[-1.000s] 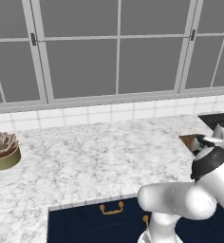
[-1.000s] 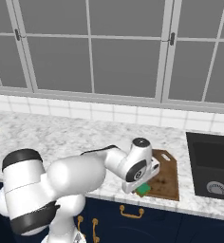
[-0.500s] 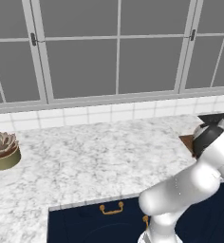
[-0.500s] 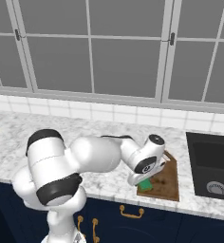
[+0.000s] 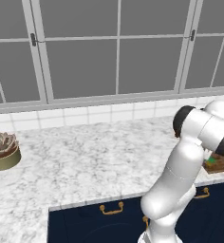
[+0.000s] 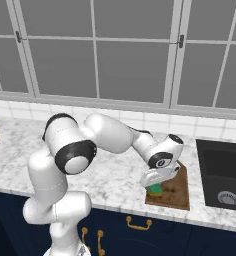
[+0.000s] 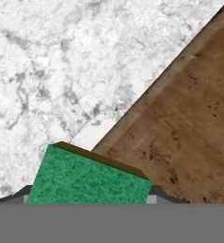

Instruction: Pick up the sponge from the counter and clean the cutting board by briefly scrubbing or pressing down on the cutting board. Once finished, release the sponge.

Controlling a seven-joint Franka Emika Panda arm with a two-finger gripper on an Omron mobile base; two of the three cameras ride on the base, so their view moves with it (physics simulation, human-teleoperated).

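One gripper (image 6: 155, 184) is pinching the sponge (image 6: 155, 189) over the cutting board's (image 6: 174, 192) near-left corner; pressing flat, further inboard, looks wisest.

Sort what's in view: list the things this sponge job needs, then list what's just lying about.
Needed:
- sponge, between the jaws
- cutting board
- counter

Lying about:
- potted succulent
- sink
- windows
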